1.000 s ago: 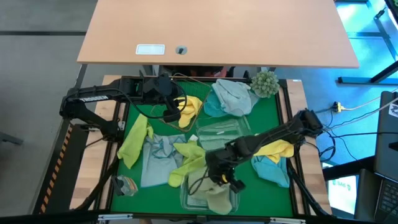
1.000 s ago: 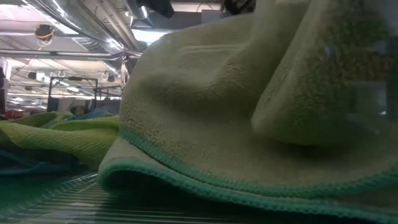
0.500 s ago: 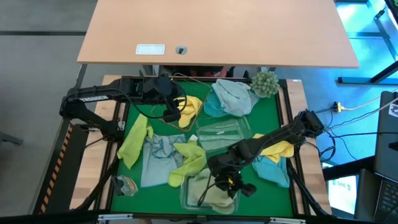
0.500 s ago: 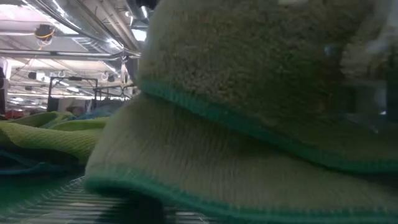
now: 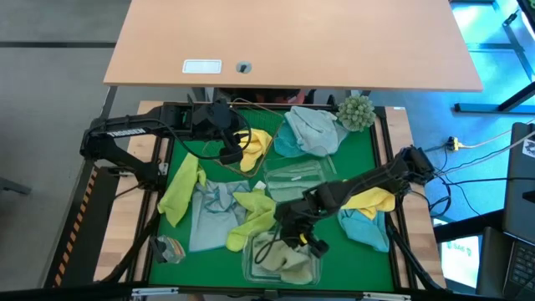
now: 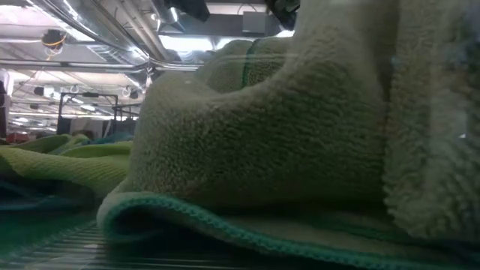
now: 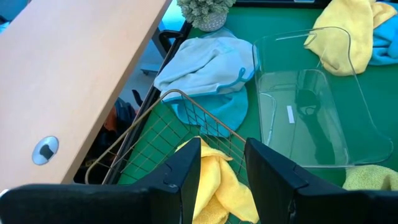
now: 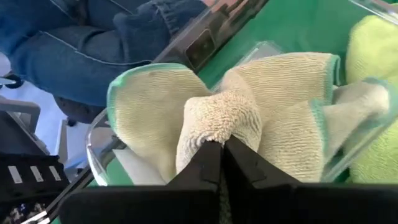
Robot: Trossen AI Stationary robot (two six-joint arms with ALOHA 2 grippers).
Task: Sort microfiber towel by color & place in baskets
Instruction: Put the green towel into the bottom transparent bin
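An olive green microfiber towel (image 5: 282, 261) with a teal hem lies bunched in the near clear tub (image 5: 251, 269); it fills the low view (image 6: 285, 150). My right gripper (image 5: 298, 237) is above that tub, shut on the towel (image 8: 155, 106). My left gripper (image 5: 231, 152) hovers open over the brown wire basket (image 7: 186, 106) at the far left, which holds a yellow towel (image 7: 217, 180). Its fingers (image 7: 221, 168) touch nothing. A second clear tub (image 5: 297, 180) stands empty mid-table. My right gripper pinches a raised fold of the olive towel (image 8: 219, 127) between its two fingers (image 8: 239, 158), coming slanting from above. The fold stands up from the middle of the cloth. The rest of the towel lies slack in the near clear tub (image 8: 102, 168).
Lime green towels (image 5: 180, 188) (image 5: 255, 219), light blue towels (image 5: 213, 209) (image 5: 309, 130) (image 5: 365, 227) and a yellow towel (image 5: 374, 201) lie loose on the green mat. A fuzzy ball plant (image 5: 355, 111) stands at the far right corner. A person in jeans (image 8: 93, 43) sits beyond the near edge.
My right gripper stayed over the near tub, turning slightly. The olive towel still lies bunched in the tub with one fold drawn up. The left arm kept still.
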